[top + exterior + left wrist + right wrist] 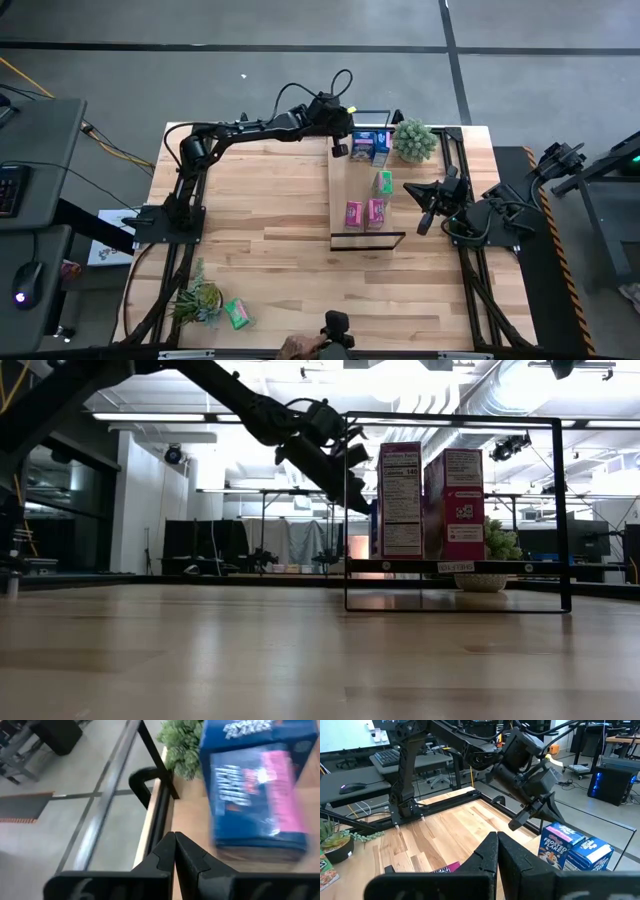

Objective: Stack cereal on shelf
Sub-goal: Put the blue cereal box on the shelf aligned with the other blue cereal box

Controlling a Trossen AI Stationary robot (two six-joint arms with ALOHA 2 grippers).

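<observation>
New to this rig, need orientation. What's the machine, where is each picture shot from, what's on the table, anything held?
Two dark robot arms work at a wooden table. One picture looks straight down, one looks level across the tabletop, and two come from cameras on the wrists. A narrow shelf carries two blue boxes, one green box and two pink boxes. Another green box lies near a plant. The left pincer is beside the blue boxes, shut and empty. The right pincer waits beside the shelf, shut, holding nothing.
</observation>
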